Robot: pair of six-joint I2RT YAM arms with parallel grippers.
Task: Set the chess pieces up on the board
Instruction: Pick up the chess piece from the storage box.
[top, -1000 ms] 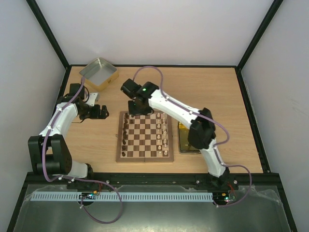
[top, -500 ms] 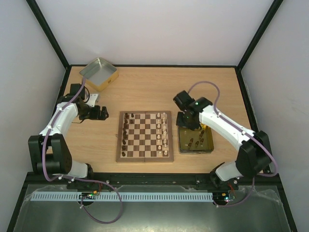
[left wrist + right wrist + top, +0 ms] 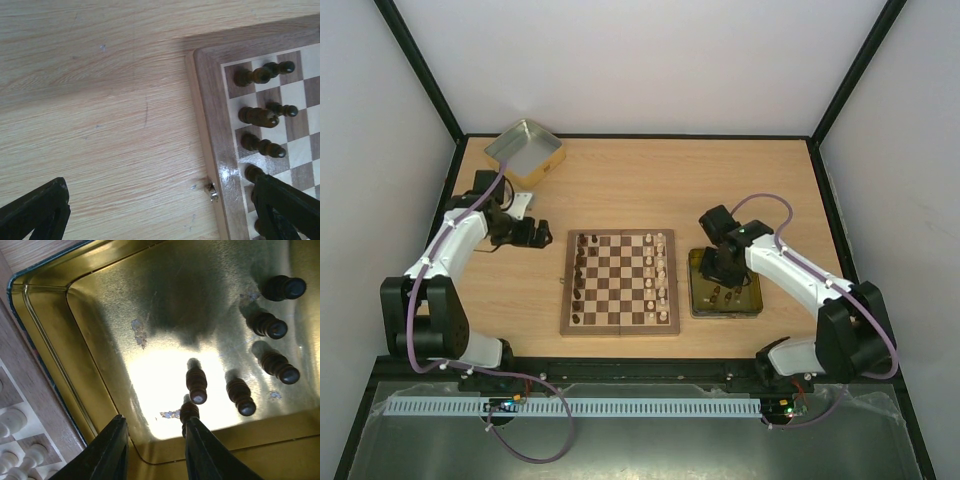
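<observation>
The board (image 3: 618,328) lies mid-table, with dark chess pieces (image 3: 581,280) along its left side and cream ones (image 3: 661,275) along its right. My right gripper (image 3: 720,268) hangs low inside the yellow-gold tin (image 3: 757,302). In the right wrist view its jaws (image 3: 156,442) stand open with nothing between them. Several dark pieces (image 3: 197,385) stand on the tin floor, one (image 3: 189,412) right beside the right finger. My left gripper (image 3: 528,233) is open over bare table left of the board's rim (image 3: 210,125), near dark pieces (image 3: 259,116).
A silver tin (image 3: 525,152) sits at the far left corner of the table. The gold tin's wall (image 3: 60,365) rises close to my right gripper's left finger, with the board edge and cream pieces (image 3: 12,422) just beyond. Black frame rails edge the table.
My right arm has swung from the middle of the board's far edge over to the gold tin and dropped down into it. The left arm has barely shifted.
</observation>
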